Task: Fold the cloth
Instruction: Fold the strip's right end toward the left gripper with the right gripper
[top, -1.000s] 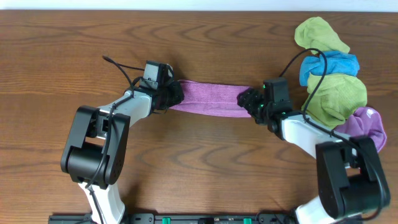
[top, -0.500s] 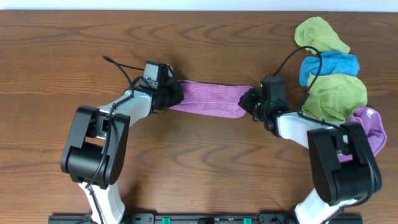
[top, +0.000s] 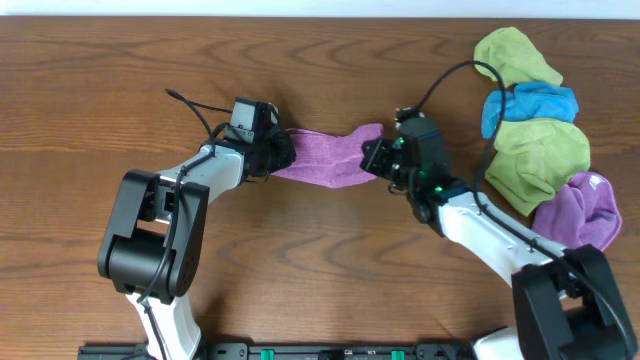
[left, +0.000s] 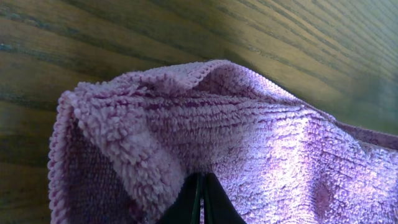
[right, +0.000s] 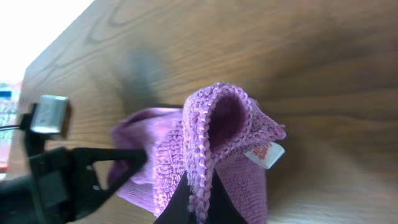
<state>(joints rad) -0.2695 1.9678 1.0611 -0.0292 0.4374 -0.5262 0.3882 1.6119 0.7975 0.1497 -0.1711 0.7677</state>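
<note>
One cloth (top: 325, 160) pinched between left claw (top: 281, 153), right claw (top: 377, 158).

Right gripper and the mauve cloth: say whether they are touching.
Touching. In the right wrist view the right gripper is pinched shut on a raised fold of the cloth.

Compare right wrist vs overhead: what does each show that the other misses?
Right wrist only: the small white tag on the mauve cloth, and the cloth's stitched edge curled into a loop above the right pincer, which is shut on it.
Overhead only: the side pile, made up of a green cloth, a blue cloth, a second green cloth and a lavender cloth.
Both: the mauve cloth held between the right pincer and the left pincer, over the wooden table.
</note>
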